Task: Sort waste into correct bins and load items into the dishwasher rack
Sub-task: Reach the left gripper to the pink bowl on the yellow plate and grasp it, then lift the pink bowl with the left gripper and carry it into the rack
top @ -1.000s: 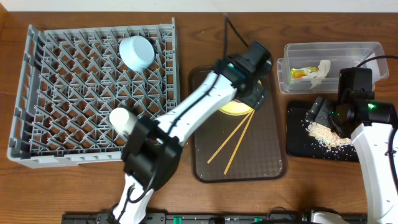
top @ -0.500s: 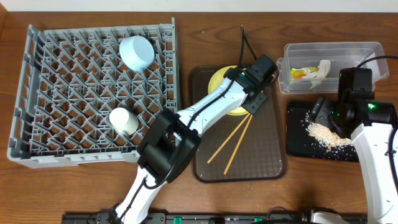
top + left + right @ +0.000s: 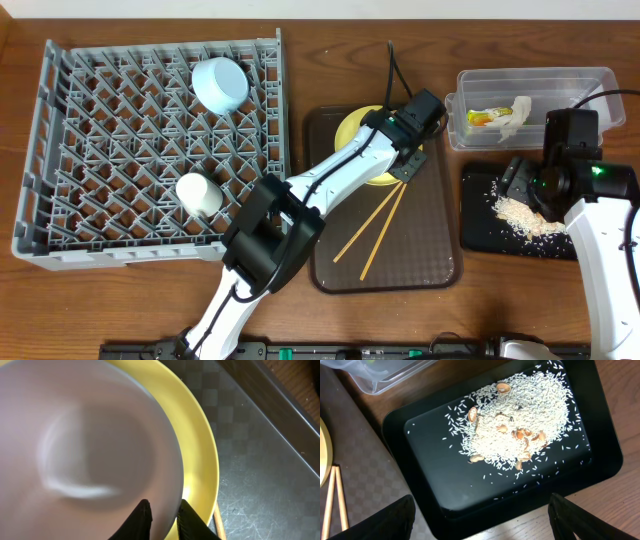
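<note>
White bowl point(image 3: 90, 455), one only, sits mouth up on the single round yellow plate point(image 3: 200, 450). Being round, it has no long axis, and both rest at the far end of the brown serving tray point(image 3: 400, 250). The left gripper point(image 3: 164, 507) has its two fingers drawn nearly together across the bowl's near rim, closing on it. The two chopsticks point(image 3: 375, 228) lie side by side on the same tray, their long axis running diagonally from the near left up to the plate's edge. In the dishwasher rack point(image 3: 100, 150) there is one light blue bowl point(image 3: 220, 83) tipped among the pegs at the far side, and one white cup point(image 3: 200, 194) nearer. The clear tub point(image 3: 580, 85) holds one snack wrapper point(image 3: 480, 118) and one white scrap point(image 3: 515, 115). The right gripper point(image 3: 482, 510) hangs spread wide and empty over the black tray point(image 3: 445, 495), where the rice scraps point(image 3: 520, 435) are heaped.
</note>
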### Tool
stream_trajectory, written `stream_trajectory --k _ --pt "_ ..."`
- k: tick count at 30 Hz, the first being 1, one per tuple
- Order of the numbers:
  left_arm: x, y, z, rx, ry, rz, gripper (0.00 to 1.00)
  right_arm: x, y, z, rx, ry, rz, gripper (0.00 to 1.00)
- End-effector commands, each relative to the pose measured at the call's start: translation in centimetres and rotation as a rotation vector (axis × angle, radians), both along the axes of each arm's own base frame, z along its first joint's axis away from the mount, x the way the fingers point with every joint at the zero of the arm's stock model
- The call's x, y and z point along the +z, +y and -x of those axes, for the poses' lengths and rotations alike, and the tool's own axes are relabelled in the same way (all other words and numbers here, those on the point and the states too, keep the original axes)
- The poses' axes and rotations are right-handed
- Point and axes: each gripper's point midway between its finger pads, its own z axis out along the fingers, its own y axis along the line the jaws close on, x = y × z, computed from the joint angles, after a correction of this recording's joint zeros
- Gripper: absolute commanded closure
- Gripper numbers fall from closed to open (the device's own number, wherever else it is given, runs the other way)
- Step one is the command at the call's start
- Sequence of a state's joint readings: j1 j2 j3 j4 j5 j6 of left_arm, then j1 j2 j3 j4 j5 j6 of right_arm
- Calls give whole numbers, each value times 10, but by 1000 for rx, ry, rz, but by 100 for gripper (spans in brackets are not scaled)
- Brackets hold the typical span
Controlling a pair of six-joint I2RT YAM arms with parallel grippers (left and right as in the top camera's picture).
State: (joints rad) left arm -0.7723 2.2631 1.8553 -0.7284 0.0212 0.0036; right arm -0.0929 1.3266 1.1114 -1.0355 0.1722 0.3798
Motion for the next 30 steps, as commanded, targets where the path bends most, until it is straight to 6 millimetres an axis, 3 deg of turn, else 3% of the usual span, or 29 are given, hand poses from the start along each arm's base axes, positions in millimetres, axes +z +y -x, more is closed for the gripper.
stream_trajectory --k 1,19,25,30 --pt "-18 9 3 5 23 -43 81 4 -4 1 -17 -9 3 17" --pt "-16 11 5 5 22 -44 94 3 -4 2 -17 -1 2 17" --pt "30 7 1 5 -32 9 94 3 -4 2 -10 0 5 17" --pt "83 26 -1 36 -79 54 94 3 -4 2 -10 -1 5 17"
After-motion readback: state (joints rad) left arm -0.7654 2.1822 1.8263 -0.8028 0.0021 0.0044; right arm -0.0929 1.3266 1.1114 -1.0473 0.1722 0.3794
